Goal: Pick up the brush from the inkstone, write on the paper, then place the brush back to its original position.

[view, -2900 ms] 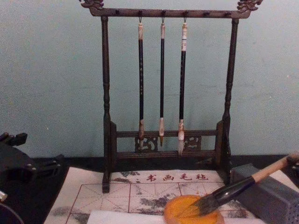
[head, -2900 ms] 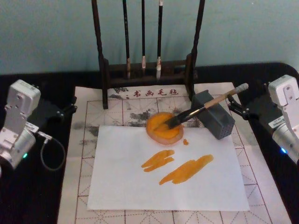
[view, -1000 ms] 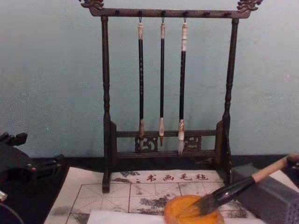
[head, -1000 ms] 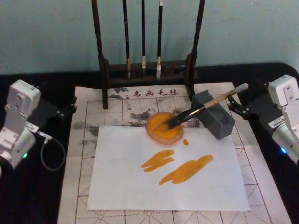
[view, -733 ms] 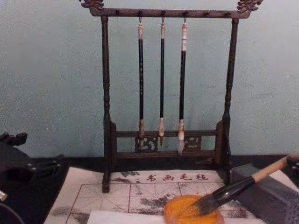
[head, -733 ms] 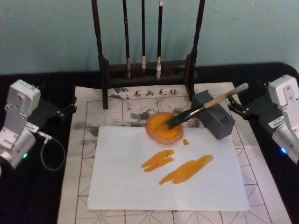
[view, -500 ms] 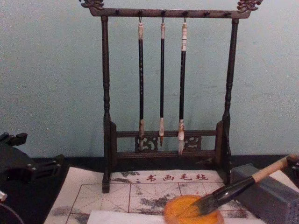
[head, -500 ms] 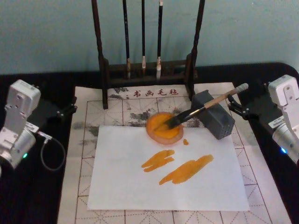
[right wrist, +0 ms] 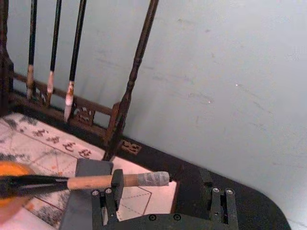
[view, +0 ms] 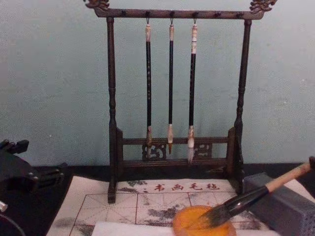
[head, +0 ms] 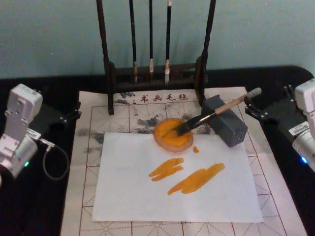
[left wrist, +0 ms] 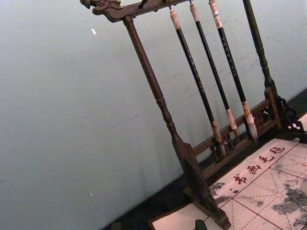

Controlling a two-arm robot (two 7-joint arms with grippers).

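**Station status: brush at rest on the inkstone, both grippers unloaded**

**Head view.** The brush is seen lying slantwise. Its dark bristles are laid in the orange inkstone and its pale handle is propped across the grey block. The paper is spread on the grid-lined mat, with its far edge tucked under the inkstone, and two orange strokes are marked on it. The right gripper is held just beside the taped end of the handle. The left gripper is parked on the black table, off the left edge of the mat, with its jaws spread and nothing between them.

**Left wrist view.** The wooden rack with three thin hanging brushes is shown, along with a corner of the mat.

**Right wrist view.** The right gripper is presented with its fingers set wide apart, so nothing is gripped. The taped handle end of the brush is seen lying between them, and whether one finger touches it cannot be determined. The bristles are directed toward the inkstone.

**Chest view.** The brush is seen sloping down from the grey block into the inkstone. The left gripper is shown low at the left edge.
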